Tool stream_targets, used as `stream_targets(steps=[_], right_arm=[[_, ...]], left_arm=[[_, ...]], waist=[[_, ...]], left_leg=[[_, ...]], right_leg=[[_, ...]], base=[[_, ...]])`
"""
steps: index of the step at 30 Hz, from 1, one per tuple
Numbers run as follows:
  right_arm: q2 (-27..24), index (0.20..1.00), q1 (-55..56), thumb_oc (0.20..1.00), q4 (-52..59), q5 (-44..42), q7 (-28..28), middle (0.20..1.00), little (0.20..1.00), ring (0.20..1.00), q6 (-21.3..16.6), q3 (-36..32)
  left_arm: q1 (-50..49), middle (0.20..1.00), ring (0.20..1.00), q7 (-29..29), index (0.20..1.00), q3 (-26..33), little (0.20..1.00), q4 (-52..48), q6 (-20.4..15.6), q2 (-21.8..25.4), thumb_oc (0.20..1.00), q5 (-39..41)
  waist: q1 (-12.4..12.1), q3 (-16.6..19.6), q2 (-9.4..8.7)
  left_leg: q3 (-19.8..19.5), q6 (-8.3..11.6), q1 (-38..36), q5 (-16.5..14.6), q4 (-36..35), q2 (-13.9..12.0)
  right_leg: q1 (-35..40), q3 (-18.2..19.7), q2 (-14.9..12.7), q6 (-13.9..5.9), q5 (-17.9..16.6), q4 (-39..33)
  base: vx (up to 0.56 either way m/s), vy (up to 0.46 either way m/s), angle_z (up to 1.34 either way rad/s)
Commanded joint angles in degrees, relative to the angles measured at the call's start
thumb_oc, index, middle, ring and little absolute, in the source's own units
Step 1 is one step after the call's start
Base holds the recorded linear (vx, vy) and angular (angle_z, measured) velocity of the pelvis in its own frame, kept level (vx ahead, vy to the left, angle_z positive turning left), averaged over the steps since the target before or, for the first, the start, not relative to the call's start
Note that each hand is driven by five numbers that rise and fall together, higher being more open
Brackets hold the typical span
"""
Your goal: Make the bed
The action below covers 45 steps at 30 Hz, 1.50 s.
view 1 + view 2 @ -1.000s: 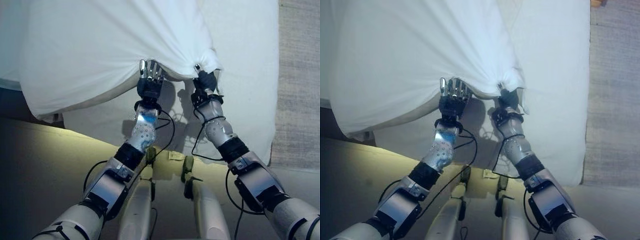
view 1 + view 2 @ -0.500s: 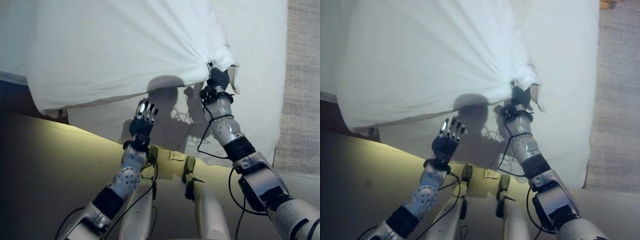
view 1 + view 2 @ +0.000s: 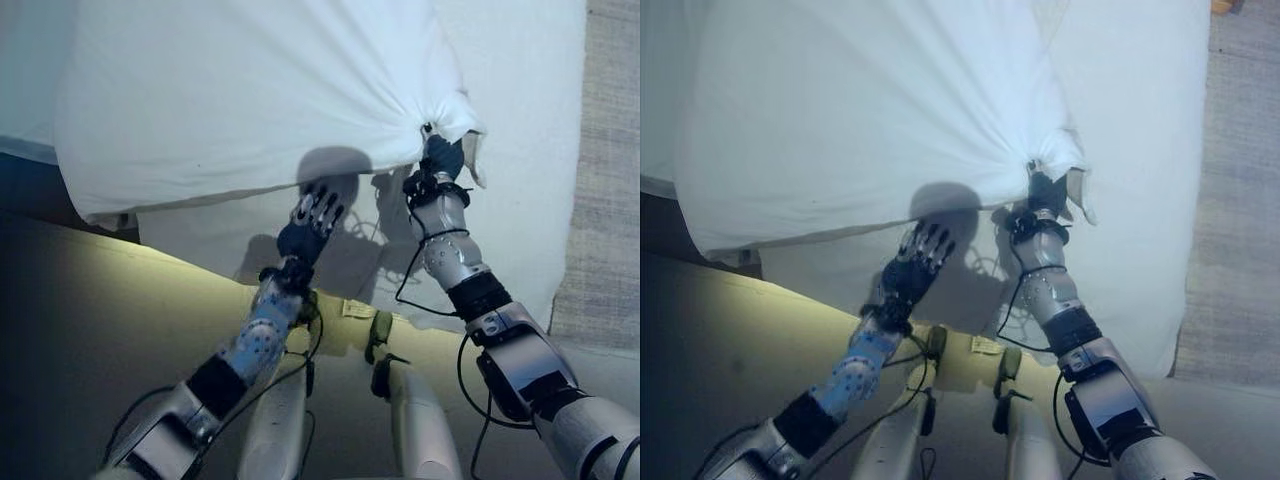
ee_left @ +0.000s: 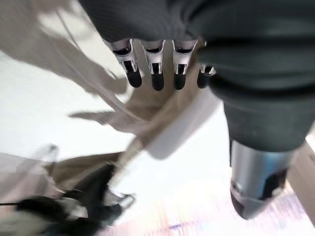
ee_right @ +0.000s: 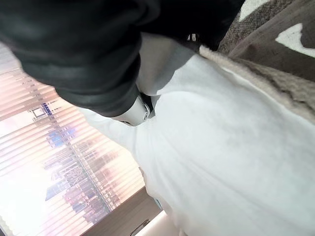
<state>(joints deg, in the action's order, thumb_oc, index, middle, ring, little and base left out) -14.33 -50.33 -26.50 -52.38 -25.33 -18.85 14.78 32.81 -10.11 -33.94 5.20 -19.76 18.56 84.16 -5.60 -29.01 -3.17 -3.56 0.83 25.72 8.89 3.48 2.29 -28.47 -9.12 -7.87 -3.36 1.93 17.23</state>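
Right hand (image 3: 441,160): pinching bunched corner of white duvet (image 3: 240,90), apparently raised off bed (image 3: 520,150). Left hand (image 3: 312,222): fingers spread, empty. Step: spreading; next, left grips the edge.

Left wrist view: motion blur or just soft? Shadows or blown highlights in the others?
Left wrist view: left hand fairly crisp; the sheet and right hand below are smeared. Eye views: both arms throw hard shadows on the sheet under the lifted white duvet, clutched by the right hand. Right wrist view: window blinds blown out.
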Motion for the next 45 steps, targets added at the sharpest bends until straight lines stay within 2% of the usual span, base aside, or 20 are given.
stream_targets(steps=[1,4,8,18,23,35,41,45], right_arm=[[-2.75,0.200,4.50,0.200,10.31,-0.24,2.71,0.200,0.200,0.200,-6.44,0.00],[-2.20,0.200,5.76,0.200,14.30,-2.12,5.02,0.200,0.200,0.200,-7.79,-0.26],[-1.89,0.200,6.76,0.200,17.53,-1.75,5.01,0.200,0.200,0.200,-9.00,-0.61],[-1.41,0.200,7.97,0.200,22.95,0.07,4.05,0.200,0.200,0.200,-10.33,-1.40],[-2.19,0.200,6.12,0.200,24.28,2.53,2.71,0.200,0.200,0.200,-10.36,-1.68],[-4.59,0.200,1.21,0.200,20.14,6.80,0.34,0.200,0.200,0.200,-8.82,-2.34],[-4.39,0.200,0.97,0.200,18.75,6.81,0.44,0.200,0.200,0.200,-8.89,-2.49],[-4.24,0.200,1.64,0.200,18.83,6.51,1.16,0.200,0.200,0.200,-8.83,-2.07]], left_arm=[[0.23,1.000,1.000,-0.02,1.000,3.11,1.000,-1.36,-2.41,-3.37,1.000,-1.53],[3.77,1.000,1.000,-0.57,1.000,3.78,1.000,0.13,-3.26,-5.36,1.000,-1.01],[6.10,1.000,1.000,-1.00,1.000,4.19,1.000,1.05,-3.80,-6.37,1.000,-0.83],[9.45,1.000,1.000,-2.33,1.000,4.30,1.000,3.03,-4.03,-6.30,1.000,-1.53],[7.02,1.000,1.000,-1.89,1.000,2.96,1.000,0.81,-2.70,-4.23,1.000,-2.30],[-3.47,1.000,1.000,3.79,1.000,-2.83,1.000,-9.53,1.30,2.23,1.000,1.60],[-3.96,1.000,1.000,4.85,1.000,-4.19,1.000,-12.01,1.54,4.50,1.000,2.79],[-2.21,1.000,1.000,4.51,1.000,-3.77,1.000,-10.93,0.94,4.13,1.000,2.77]], waist=[[3.28,3.82,0.02],[3.90,4.36,-0.16],[4.48,4.81,-0.18],[5.36,5.33,0.06],[5.14,5.40,0.45],[3.89,5.27,1.28],[3.65,5.02,1.03],[3.87,4.98,0.74]], left_leg=[[0.86,0.66,2.08,-6.06,5.83,1.23],[1.07,0.57,2.18,-6.23,6.02,1.12],[1.24,0.48,2.23,-6.37,6.18,1.10],[1.43,0.26,2.74,-6.60,6.83,1.31],[1.44,0.13,3.10,-6.56,6.93,1.40],[1.50,0.66,3.33,-6.49,7.12,1.19],[1.53,0.45,3.35,-6.69,7.37,1.26],[1.67,0.26,3.42,-6.78,7.46,1.32]], right_leg=[[0.69,0.03,-0.51,-3.13,-7.53,-7.97],[0.44,0.45,-0.55,-3.18,-7.43,-7.66],[0.09,0.92,-0.55,-3.23,-7.29,-7.10],[-0.41,1.51,-0.56,-3.20,-7.38,-6.61],[-0.66,1.63,-0.59,-3.19,-7.61,-6.82],[-0.46,1.02,-0.61,-3.06,-7.83,-7.35],[-0.47,1.15,-0.58,-3.19,-7.89,-7.11],[-0.63,1.42,-0.56,-3.26,-7.84,-6.97]], base=[[0.00,0.000,0.00],[0.00,0.000,0.00],[0.00,0.000,0.00],[0.00,0.003,0.00],[0.00,0.000,0.00],[0.00,0.000,0.00],[0.00,0.000,0.00],[0.00,0.000,0.00]])
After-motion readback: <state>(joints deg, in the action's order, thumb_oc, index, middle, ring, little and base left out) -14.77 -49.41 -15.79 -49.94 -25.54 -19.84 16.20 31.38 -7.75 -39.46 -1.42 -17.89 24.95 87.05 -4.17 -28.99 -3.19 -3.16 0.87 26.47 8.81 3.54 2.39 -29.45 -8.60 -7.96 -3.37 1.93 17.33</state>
